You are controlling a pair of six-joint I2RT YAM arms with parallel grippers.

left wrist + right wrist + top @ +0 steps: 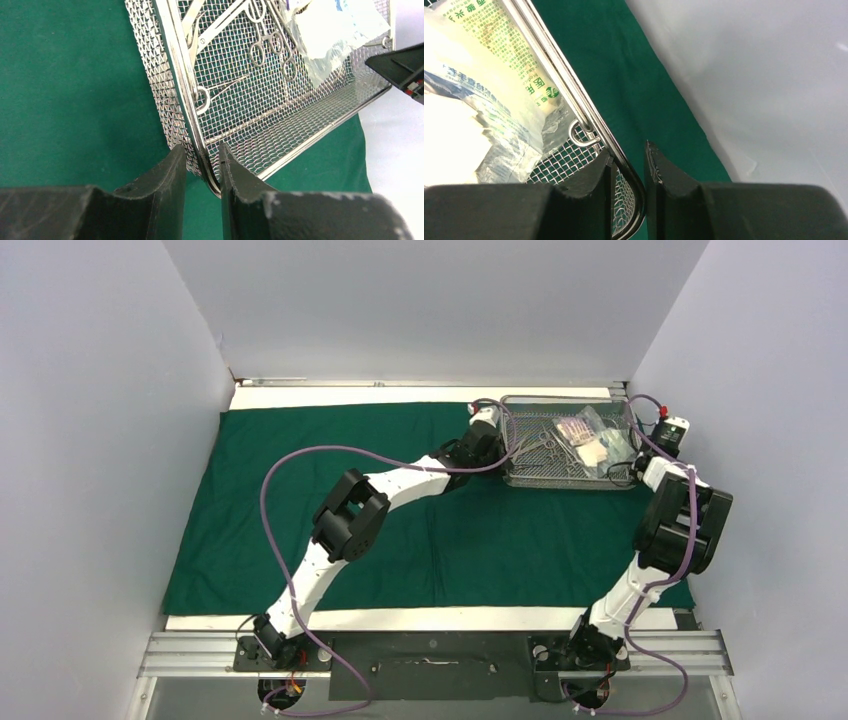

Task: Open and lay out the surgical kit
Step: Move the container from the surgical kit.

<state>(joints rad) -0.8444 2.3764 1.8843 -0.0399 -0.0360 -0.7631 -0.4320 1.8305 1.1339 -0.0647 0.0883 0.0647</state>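
The dark green cloth (pixel 300 500) lies spread flat on the table. The silver wire-mesh tray (pixel 570 483) sits on its far right corner. It holds ring-handled forceps (pixel 548 445) and clear gauze packets (pixel 592 440). My left gripper (pixel 497 443) is shut on the tray's left end wall, one finger inside and one outside (pixel 202 160). My right gripper (pixel 640 455) is shut on the right end wall in the same way (pixel 626 162). The left wrist view shows the forceps (pixel 270 42) and packets (pixel 330 30). The right wrist view shows a printed packet (pixel 479 100).
White walls enclose the table on three sides, and the right wall (pixel 760 390) stands close to the tray. Bare white table shows along the far edge (pixel 350 397) and the near edge (pixel 420 618). The left arm's purple cable (pixel 300 455) arcs over the cloth.
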